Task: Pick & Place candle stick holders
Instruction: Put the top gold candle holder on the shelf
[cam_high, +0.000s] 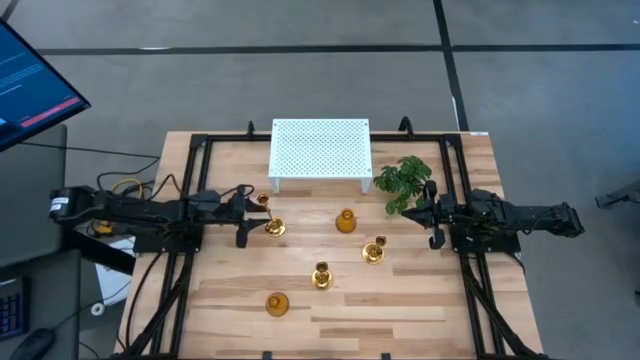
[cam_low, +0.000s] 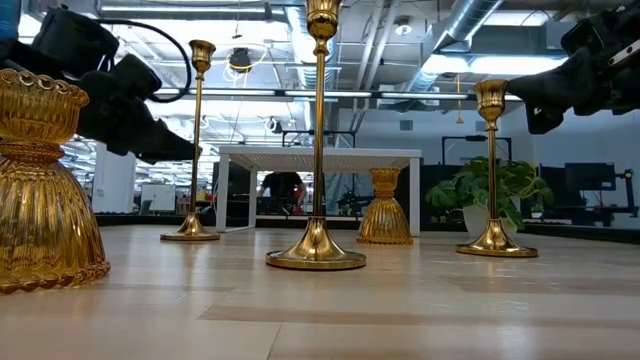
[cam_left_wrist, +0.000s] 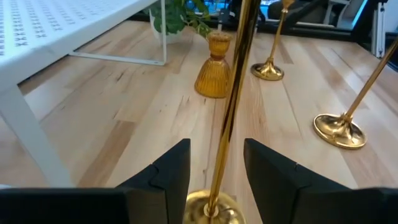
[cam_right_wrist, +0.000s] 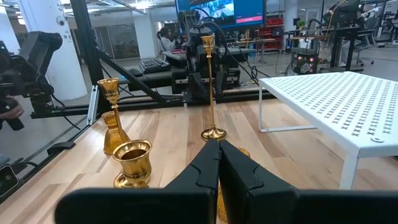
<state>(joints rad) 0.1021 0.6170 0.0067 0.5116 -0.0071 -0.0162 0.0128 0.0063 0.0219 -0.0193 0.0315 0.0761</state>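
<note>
Five gold candle stick holders stand on their round bases on the wood table. One tall holder (cam_high: 272, 226) stands at the left, and its thin stem (cam_left_wrist: 231, 106) rises between the open fingers of my left gripper (cam_high: 252, 214), which do not touch it. A short bulbous holder (cam_high: 346, 221) stands mid-table, in front of the stand. Two tall holders (cam_high: 374, 251) (cam_high: 321, 275) stand nearer the front. A second short holder (cam_high: 277, 303) stands near the front edge. My right gripper (cam_high: 420, 213) is shut and empty beside the plant.
A white perforated stand (cam_high: 320, 150) sits at the table's far middle. A green leafy plant (cam_high: 404, 180) is just right of it, close to my right gripper. Black frame rails (cam_high: 185, 260) run along both table sides. A monitor (cam_high: 30, 85) stands off the far left.
</note>
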